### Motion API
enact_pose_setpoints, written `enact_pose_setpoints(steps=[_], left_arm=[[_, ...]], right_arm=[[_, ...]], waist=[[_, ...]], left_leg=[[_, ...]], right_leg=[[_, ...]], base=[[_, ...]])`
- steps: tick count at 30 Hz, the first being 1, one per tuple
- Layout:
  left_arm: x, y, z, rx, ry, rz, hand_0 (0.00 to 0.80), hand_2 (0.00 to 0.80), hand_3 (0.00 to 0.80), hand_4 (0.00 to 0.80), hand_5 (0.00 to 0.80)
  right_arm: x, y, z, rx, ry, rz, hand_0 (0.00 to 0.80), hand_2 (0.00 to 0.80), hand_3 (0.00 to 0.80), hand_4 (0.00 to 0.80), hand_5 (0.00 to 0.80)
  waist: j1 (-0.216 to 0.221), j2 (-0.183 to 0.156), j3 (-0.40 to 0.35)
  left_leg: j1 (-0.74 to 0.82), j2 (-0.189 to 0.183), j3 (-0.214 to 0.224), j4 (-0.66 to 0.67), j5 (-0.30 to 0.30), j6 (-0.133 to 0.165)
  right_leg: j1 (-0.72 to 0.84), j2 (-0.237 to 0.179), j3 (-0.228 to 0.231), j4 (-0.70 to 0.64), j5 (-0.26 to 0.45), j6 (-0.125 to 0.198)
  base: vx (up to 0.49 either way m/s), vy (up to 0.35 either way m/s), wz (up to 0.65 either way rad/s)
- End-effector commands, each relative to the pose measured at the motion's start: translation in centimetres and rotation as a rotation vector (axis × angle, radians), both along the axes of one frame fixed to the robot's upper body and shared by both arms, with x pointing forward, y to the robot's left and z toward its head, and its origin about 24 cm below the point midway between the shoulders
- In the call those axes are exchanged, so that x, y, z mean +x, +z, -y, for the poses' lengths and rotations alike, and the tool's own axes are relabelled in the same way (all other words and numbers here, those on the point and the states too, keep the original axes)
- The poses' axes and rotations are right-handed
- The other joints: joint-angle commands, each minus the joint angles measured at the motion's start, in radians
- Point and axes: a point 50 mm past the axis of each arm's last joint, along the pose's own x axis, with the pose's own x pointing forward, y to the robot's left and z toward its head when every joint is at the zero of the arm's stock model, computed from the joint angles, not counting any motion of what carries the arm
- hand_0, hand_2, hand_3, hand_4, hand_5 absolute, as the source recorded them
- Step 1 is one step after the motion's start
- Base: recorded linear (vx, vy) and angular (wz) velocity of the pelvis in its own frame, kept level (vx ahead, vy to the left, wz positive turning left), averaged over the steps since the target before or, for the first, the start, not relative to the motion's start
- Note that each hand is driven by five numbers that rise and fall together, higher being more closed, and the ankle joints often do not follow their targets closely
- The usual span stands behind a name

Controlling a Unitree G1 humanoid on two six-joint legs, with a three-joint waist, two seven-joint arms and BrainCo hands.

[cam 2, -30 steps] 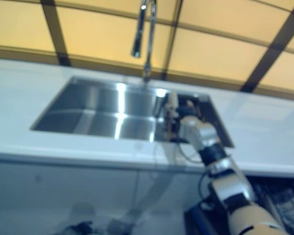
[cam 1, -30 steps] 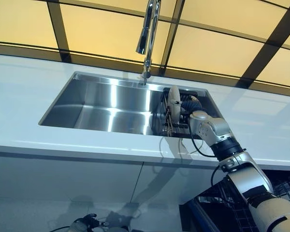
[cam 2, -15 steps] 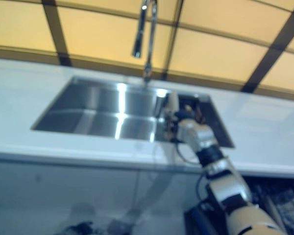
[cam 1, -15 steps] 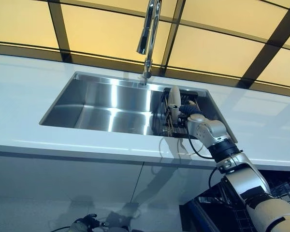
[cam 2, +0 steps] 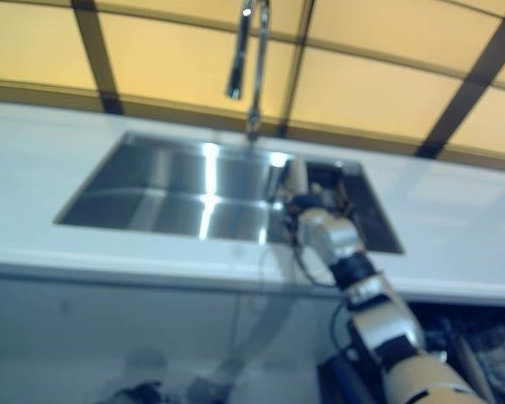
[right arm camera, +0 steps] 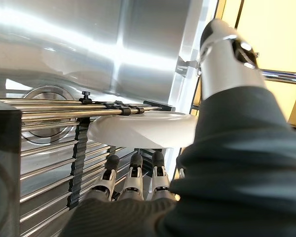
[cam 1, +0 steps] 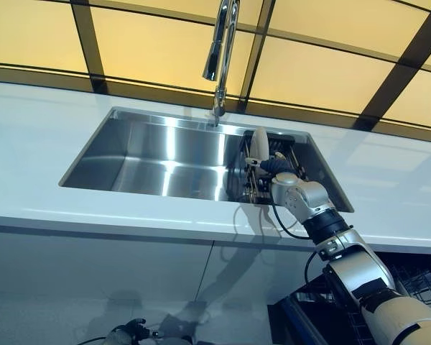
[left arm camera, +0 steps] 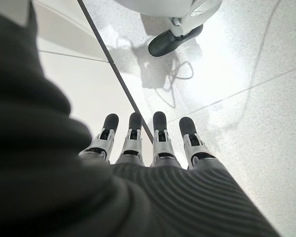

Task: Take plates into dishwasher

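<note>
A white plate (cam 1: 258,142) stands on edge in the wire dish rack (cam 1: 250,188) at the right end of the steel sink (cam 1: 151,154). My right hand (cam 1: 278,167) reaches into the rack right beside the plate. In the right wrist view the plate (right arm camera: 143,129) lies between the straight fingers (right arm camera: 134,173) below it and the thumb (right arm camera: 227,54) stretched above it; the hand is open. My left hand (left arm camera: 158,143) hangs low by the floor with straight fingers, holding nothing; it also shows at the bottom of the left eye view (cam 1: 129,332).
A tall tap (cam 1: 221,50) stands behind the sink's middle. The white counter (cam 1: 29,144) surrounds the sink. A dark wire dishwasher rack (cam 1: 424,280) shows at the lower right, below the counter. The rack's steel bars (right arm camera: 49,148) run under the plate.
My right hand has moved a little to the left and deeper into the rack, closer round the plate. The plate and the left hand have not moved.
</note>
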Motion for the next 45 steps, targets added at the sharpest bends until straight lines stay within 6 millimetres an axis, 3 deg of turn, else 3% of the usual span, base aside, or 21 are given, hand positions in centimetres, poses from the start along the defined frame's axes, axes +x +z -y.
enact_pose_setpoints(steps=[1,23,26,30,34,36,45], left_arm=[[1.6,0.2,0.7,-0.015,0.006,0.054,0.0,0.0,0.0,0.0,0.0],[1.4,0.0,1.4,-0.031,-0.006,0.048,0.0,0.0,0.0,0.0,0.0],[1.4,0.0,1.5,-0.032,-0.007,0.047,0.0,0.0,0.0,0.0,0.0],[1.3,-0.1,1.5,-0.032,-0.009,0.044,0.0,0.0,0.0,0.0,0.0],[1.1,-0.1,1.5,-0.035,-0.011,0.039,0.0,0.0,0.0,0.0,0.0],[1.0,-0.1,1.5,-0.037,-0.012,0.037,0.0,0.0,0.0,0.0,0.0],[0.9,-0.2,1.7,-0.038,-0.023,0.031,0.0,0.0,0.0,0.0,0.0]], right_arm=[[1.1,3.4,0.6,-0.018,-0.021,0.146,0.0,0.0,0.0,0.0,0.0],[1.1,3.4,0.7,-0.045,-0.088,0.164,0.0,0.0,0.0,0.0,0.0],[1.1,3.4,0.8,-0.049,-0.099,0.162,0.1,0.1,0.1,0.1,0.1],[1.1,3.4,1.1,-0.044,-0.124,0.159,0.157,0.157,0.157,0.157,0.157],[1.2,3.6,1.6,-0.05,-0.147,0.161,0.104,0.104,0.104,0.104,0.104],[1.2,3.7,1.8,-0.057,-0.152,0.164,0.0,0.0,0.0,0.0,0.0],[1.4,4.2,2.2,-0.086,-0.163,0.171,0.0,0.0,0.0,0.0,0.0]], waist=[[0.03,-0.012,0.02],[0.041,-0.003,0.022],[0.042,-0.002,0.021],[0.043,-0.002,0.02],[0.044,0.001,0.018],[0.044,0.002,0.018],[0.043,0.002,0.014]], left_leg=[[-0.009,-0.014,-0.005,-0.004,-0.077,-0.047],[-0.008,-0.019,-0.012,-0.004,-0.079,-0.041],[-0.007,-0.02,-0.014,-0.004,-0.079,-0.04],[-0.008,-0.021,-0.018,-0.004,-0.08,-0.04],[-0.006,-0.024,-0.022,-0.004,-0.08,-0.039],[-0.006,-0.025,-0.024,-0.004,-0.08,-0.039],[-0.002,-0.027,-0.031,-0.004,-0.084,-0.037]], right_leg=[[-0.09,-0.062,0.027,0.048,0.038,-0.009],[-0.087,-0.068,0.015,0.054,0.032,-0.01],[-0.088,-0.069,0.014,0.056,0.03,-0.01],[-0.088,-0.07,0.011,0.057,0.03,-0.01],[-0.091,-0.072,0.009,0.061,0.028,-0.011],[-0.093,-0.072,0.009,0.063,0.027,-0.012],[-0.102,-0.074,0.01,0.07,0.025,-0.012]], base=[[0.0,0.0,0.0],[0.0,0.0,0.0],[0.0,0.0,0.0],[0.0,0.0,0.0],[0.0,0.0,0.0],[0.0,0.0,0.0],[0.001,0.004,0.01]])
